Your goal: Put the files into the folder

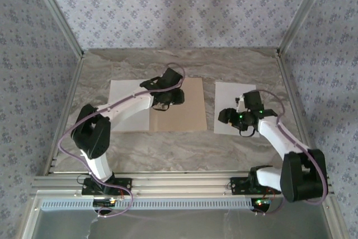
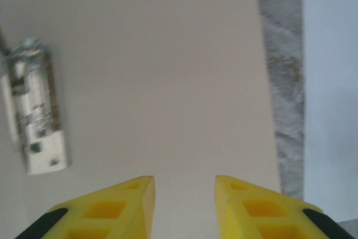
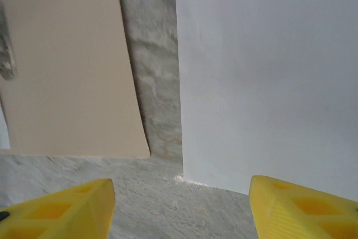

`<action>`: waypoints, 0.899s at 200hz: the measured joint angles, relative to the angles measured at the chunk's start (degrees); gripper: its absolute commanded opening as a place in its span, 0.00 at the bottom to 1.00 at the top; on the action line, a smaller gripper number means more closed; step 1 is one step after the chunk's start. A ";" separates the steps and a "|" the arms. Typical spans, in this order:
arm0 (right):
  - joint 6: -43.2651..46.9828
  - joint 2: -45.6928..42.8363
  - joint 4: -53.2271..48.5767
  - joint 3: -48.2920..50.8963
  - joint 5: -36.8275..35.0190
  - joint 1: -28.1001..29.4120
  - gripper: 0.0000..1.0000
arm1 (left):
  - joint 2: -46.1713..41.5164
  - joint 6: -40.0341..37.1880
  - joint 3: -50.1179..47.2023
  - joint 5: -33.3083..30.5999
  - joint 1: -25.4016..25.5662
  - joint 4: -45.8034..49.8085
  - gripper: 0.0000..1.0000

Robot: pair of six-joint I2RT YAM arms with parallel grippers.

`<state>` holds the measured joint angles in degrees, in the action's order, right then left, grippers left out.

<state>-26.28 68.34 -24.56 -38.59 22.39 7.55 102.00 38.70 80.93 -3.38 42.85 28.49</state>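
The folder (image 1: 182, 104) lies open on the marble table, its pale tan inside (image 2: 168, 71) facing up and a small metal clip (image 2: 36, 113) at its spine. One white file (image 1: 126, 107) lies against the tan panel's left side, partly under my left arm. Another white file (image 1: 235, 104) lies to the folder's right, with a strip of table between them. My left gripper (image 2: 184, 186) hovers over the tan panel near the clip, open with nothing between its fingers. My right gripper (image 3: 182, 191) stands wide open over the near left corner of the right file (image 3: 268, 71), holding nothing.
Patterned walls and metal posts (image 1: 59, 15) enclose the table on three sides. An aluminium rail (image 1: 179, 182) runs along the near edge between the arm bases. Bare marble (image 1: 184, 149) stretches in front of the folder and the files.
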 measured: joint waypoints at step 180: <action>-1.77 0.24 11.37 7.78 -2.91 -24.72 0.75 | 29.35 -0.61 31.04 -5.22 14.93 -2.08 0.79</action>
<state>-28.05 68.58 -13.19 -30.81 19.49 -17.17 131.35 38.09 111.96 -8.60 57.78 26.41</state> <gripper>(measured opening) 0.745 0.785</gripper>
